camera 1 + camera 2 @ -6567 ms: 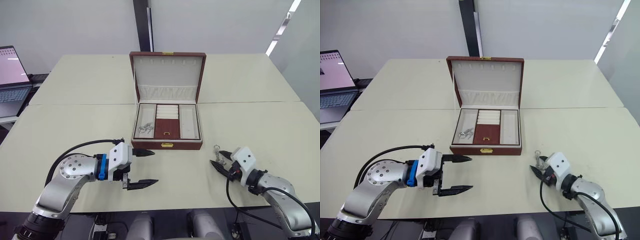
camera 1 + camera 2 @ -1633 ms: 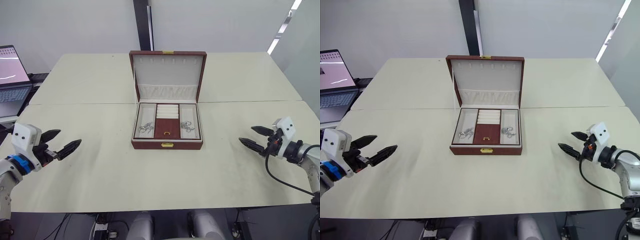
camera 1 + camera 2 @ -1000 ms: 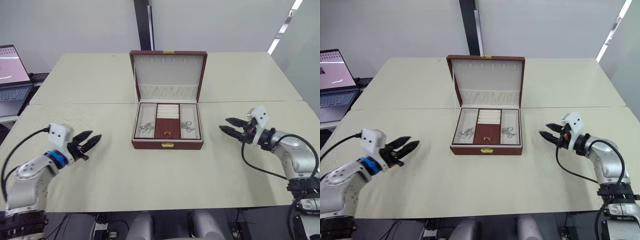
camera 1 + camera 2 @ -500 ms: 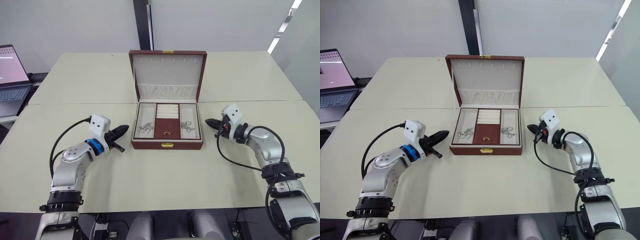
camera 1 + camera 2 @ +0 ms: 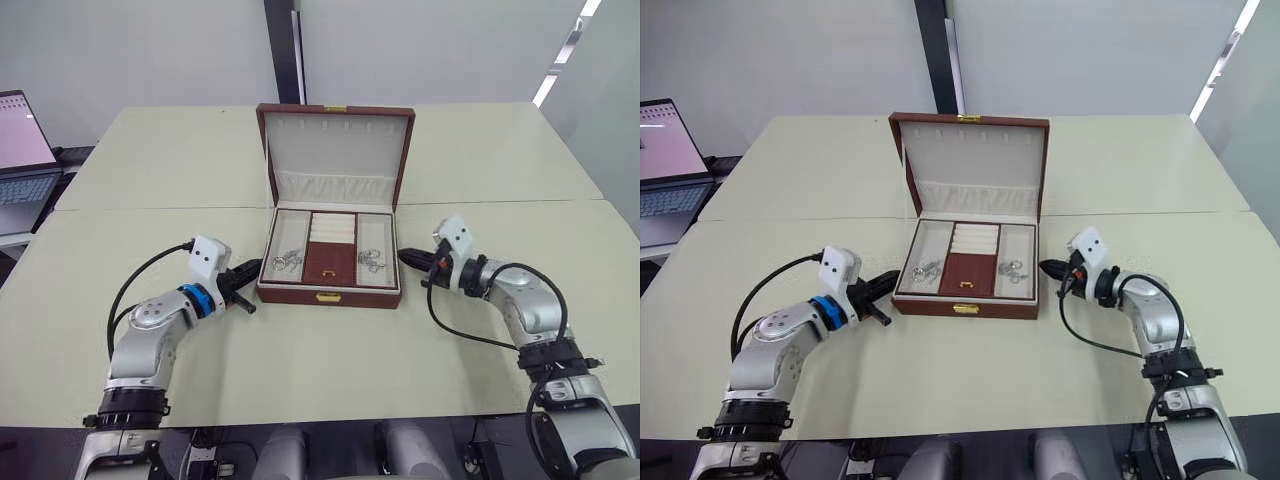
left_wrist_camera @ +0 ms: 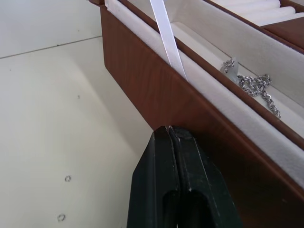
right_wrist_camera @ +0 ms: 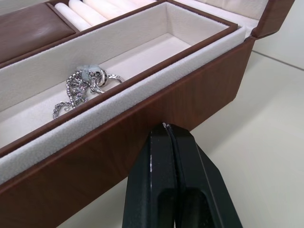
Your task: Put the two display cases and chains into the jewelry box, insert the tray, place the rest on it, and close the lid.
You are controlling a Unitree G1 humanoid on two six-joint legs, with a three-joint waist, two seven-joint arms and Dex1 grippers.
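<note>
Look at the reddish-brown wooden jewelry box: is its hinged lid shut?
No, the lid stands upright, showing its cream lining above the open reddish-brown wooden jewelry box.

The jewelry box [image 5: 328,294] is showing reddish-brown wood grain outside and cream lining within, silvery chains [image 7: 83,85] are glinting inside it, and the worktop [image 5: 300,350] is looking pale beige.

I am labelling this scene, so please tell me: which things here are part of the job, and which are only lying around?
Part of the job:
- jewelry box
- lid, open
- tray in the box
- chains in the tray's side compartments
- left gripper, right gripper, both shut at the box's sides

Only lying around:
- laptop
- table
</note>
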